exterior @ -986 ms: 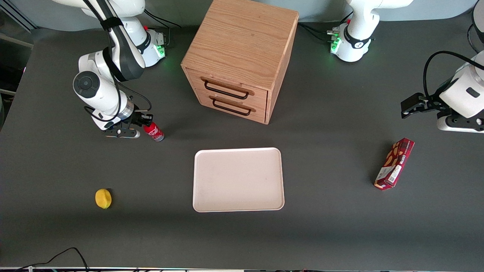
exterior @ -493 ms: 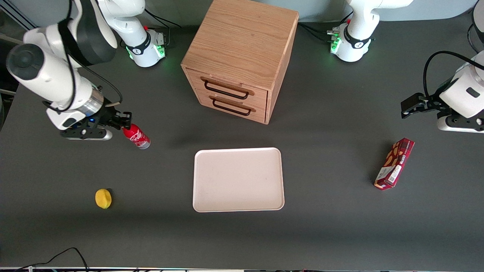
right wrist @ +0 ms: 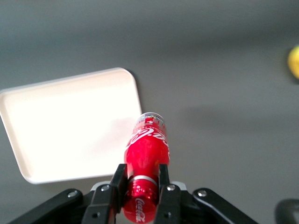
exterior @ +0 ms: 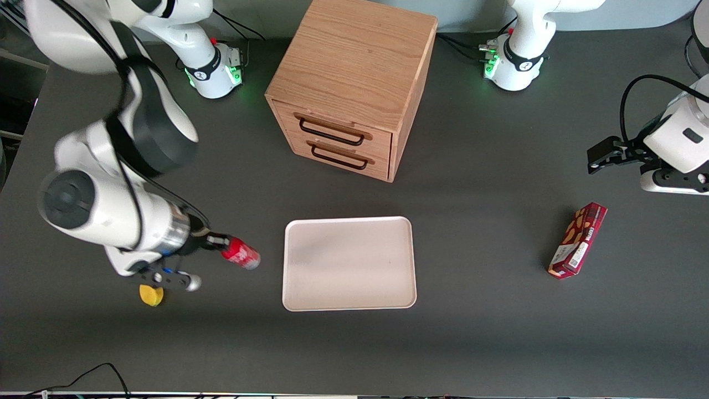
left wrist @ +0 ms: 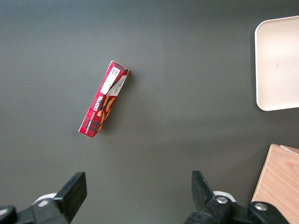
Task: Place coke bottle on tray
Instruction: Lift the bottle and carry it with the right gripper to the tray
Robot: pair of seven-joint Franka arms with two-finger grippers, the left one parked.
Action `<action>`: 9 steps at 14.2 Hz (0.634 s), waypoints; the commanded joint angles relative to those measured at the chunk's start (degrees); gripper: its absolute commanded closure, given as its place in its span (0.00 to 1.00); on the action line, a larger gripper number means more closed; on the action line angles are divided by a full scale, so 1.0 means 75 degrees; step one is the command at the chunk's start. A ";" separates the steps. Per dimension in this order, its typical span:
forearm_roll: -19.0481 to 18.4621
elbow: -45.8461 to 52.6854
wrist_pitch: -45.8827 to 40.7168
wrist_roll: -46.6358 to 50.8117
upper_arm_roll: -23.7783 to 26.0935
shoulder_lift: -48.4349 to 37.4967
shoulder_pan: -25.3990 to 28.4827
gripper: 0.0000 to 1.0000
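My right gripper (exterior: 217, 242) is shut on the neck of the small red coke bottle (exterior: 241, 253) and holds it lifted above the dark table, base pointing toward the tray. The off-white tray (exterior: 349, 262) lies flat just beside the bottle, toward the parked arm's end. In the right wrist view the black fingers (right wrist: 117, 179) clamp the bottle (right wrist: 146, 149) just below its red cap. There the bottle's silver base hangs over the table beside the tray's edge (right wrist: 138, 100). The tray's corner also shows in the left wrist view (left wrist: 261, 65).
A wooden two-drawer cabinet (exterior: 352, 83) stands farther from the front camera than the tray. A yellow lemon (exterior: 150, 295) lies on the table under my wrist. A dark red snack box (exterior: 577, 239) lies toward the parked arm's end.
My right gripper has lifted the bottle off the table and carried it nearer the front camera and toward the tray, from beside the arm's base to just beside the tray's edge.
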 commanded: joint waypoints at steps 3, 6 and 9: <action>-0.0250 0.0984 0.1118 0.1411 -0.0162 0.1363 0.0611 1.00; -0.0483 0.0972 0.1285 0.1636 -0.0175 0.1622 0.0670 1.00; -0.0519 0.0960 0.1472 0.1671 -0.0175 0.1809 0.0810 1.00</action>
